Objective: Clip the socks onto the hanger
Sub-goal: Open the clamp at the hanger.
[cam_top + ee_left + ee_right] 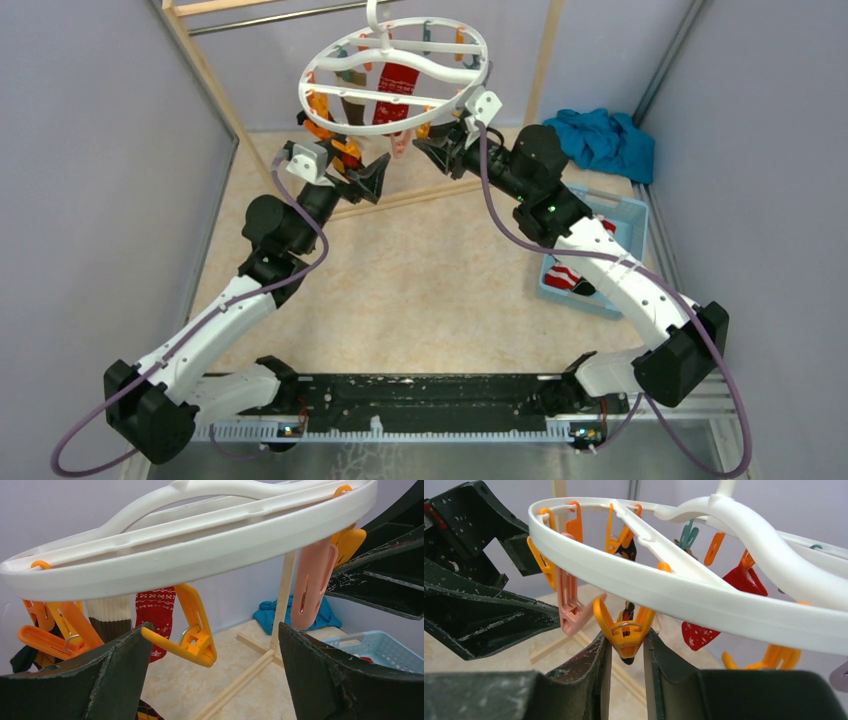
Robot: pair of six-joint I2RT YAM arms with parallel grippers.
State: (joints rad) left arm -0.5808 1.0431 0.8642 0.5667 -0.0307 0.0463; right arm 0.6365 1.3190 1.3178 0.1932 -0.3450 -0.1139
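Hanging above the back of the table, the hanger has both arms raised to its near rim. The right gripper is narrow, its fingers seemingly pinching the lower end of an orange clip under the ring. The left gripper gapes wide, holding nothing, with a second clip in its gap. A red patterned sock hangs clipped farther in. A striped sock lies in the blue basket.

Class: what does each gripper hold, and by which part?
Right gripper pinches an orange clip by its lower end; left gripper holds nothing.
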